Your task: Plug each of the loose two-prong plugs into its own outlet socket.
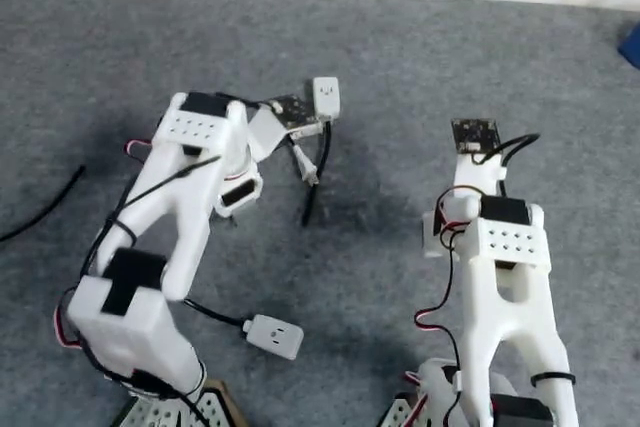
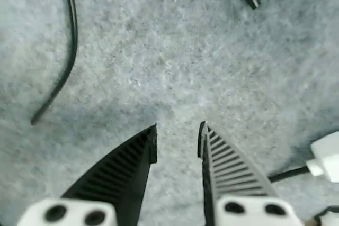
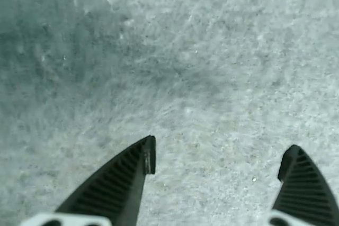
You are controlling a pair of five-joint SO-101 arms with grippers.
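We see the left end effector (image 2: 177,137) low over the grey worktop (image 1: 400,47); its two ribbed black fingers (image 2: 132,165) stand slightly apart, with bare surface in the narrow gap and nothing pinched. In the left wrist view a thin black cable (image 2: 70,41) curves across the surface well to one side of it; a white fitting (image 2: 327,154) on a dark lead lies at the frame's edge, near one finger but apart from it, and we cannot tell whether it is a plug or a socket.

The right end effector (image 3: 220,157) is spread wide and holds nothing; grey surface lies between its tips.

From the high view, the left arm (image 1: 190,197) stretches toward the middle of the worktop; just beyond its wrist lies the far outlet socket (image 1: 326,97), white, face up. A black cord (image 1: 314,192) runs from beside that socket back toward the arms; we cannot tell what it joins. The near outlet socket (image 1: 273,335), also white, lies close to the left arm's base with its own black lead (image 1: 215,314) passing under that arm. The right arm (image 1: 500,267) stands well apart from both sockets. A blue object (image 1: 632,45) shows at the edge.
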